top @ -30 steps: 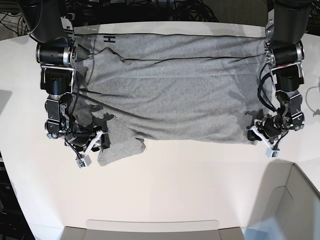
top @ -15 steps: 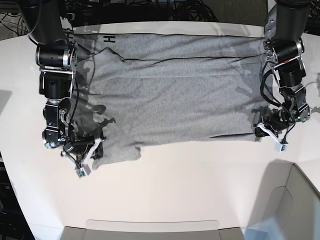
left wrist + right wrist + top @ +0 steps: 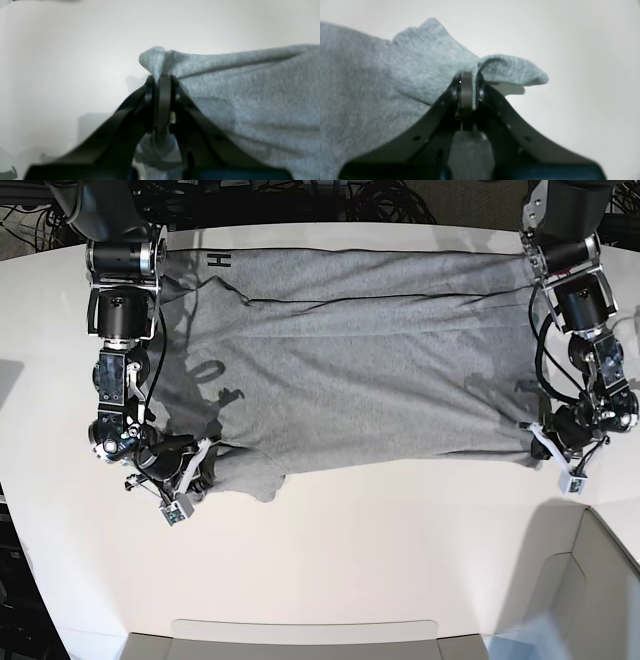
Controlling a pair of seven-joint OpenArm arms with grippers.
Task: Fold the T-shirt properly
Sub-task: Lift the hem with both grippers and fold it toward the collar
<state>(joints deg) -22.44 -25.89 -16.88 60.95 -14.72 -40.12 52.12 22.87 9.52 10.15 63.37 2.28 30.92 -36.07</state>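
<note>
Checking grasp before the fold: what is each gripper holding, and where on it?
Both hold the T-shirt. The left gripper is shut on one corner of its near edge, the right gripper on the opposite corner, cloth bunched at both.

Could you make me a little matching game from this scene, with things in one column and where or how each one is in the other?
Things:
1. left hand
2. right hand
3. black lettering
4. table

Place or state:
A. white, bare along the near side
B. near the shirt's far edge
C. shut on the T-shirt corner at the right of the base view
D. shut on the T-shirt corner at the left of the base view

Pairs: 1-C, 2-D, 3-B, 4-A
</note>
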